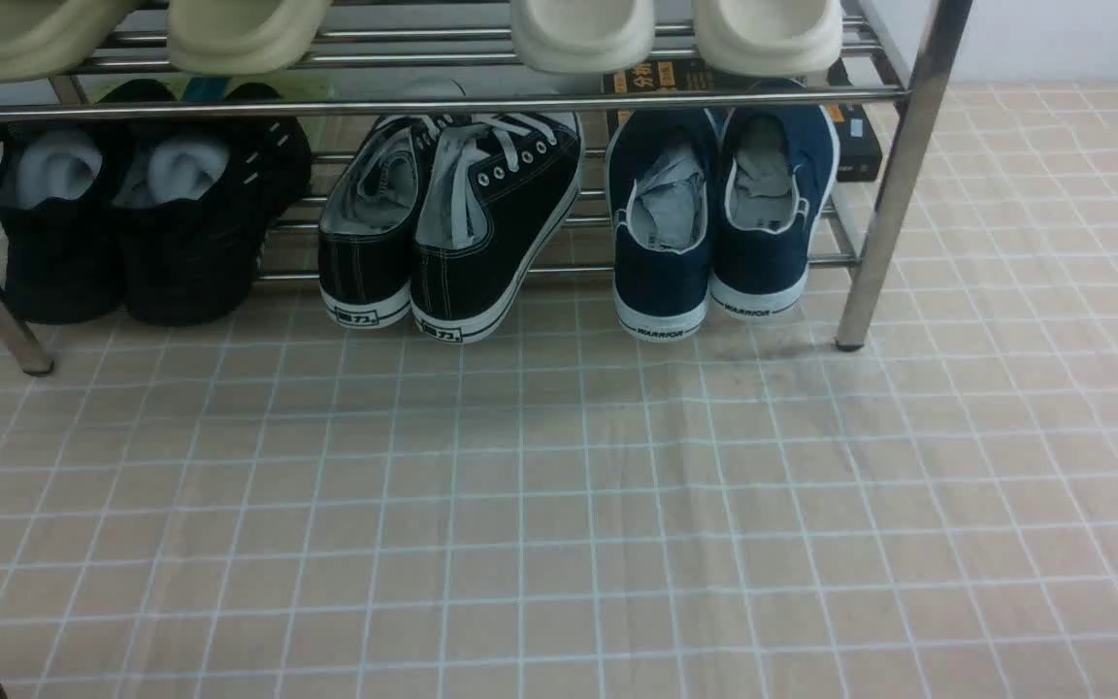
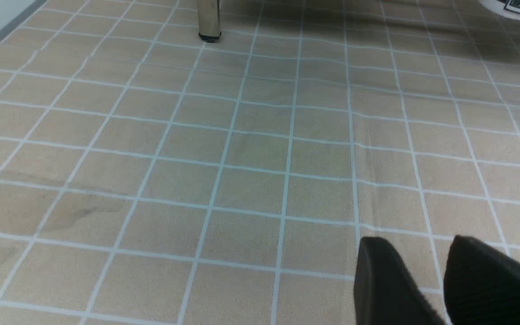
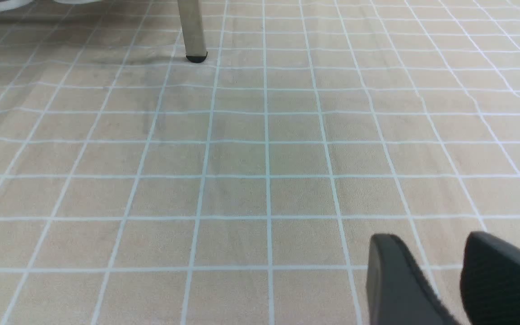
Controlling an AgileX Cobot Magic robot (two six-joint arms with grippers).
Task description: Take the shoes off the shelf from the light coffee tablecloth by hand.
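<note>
Navy canvas slip-on shoes [image 1: 709,243] with white soles, right of upper centre in the front view, on the shiny steel-tube rack [image 1: 874,194]
Left gripper [image 2: 415,243] and right gripper [image 3: 429,239] both have jaws spread, well apart from the pair.

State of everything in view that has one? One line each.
Navy WARRIOR slip-ons: on lower tier, side by side, stuffed
Shoe rack: standing, loaded on both tiers
Grid tablecloth: spread under rack, slightly creased
Black lace-up sneakers: on lower tier, touching
All-black shoes: on lower tier, stuffed
Left gripper: open, empty
Right gripper: open, empty
</note>
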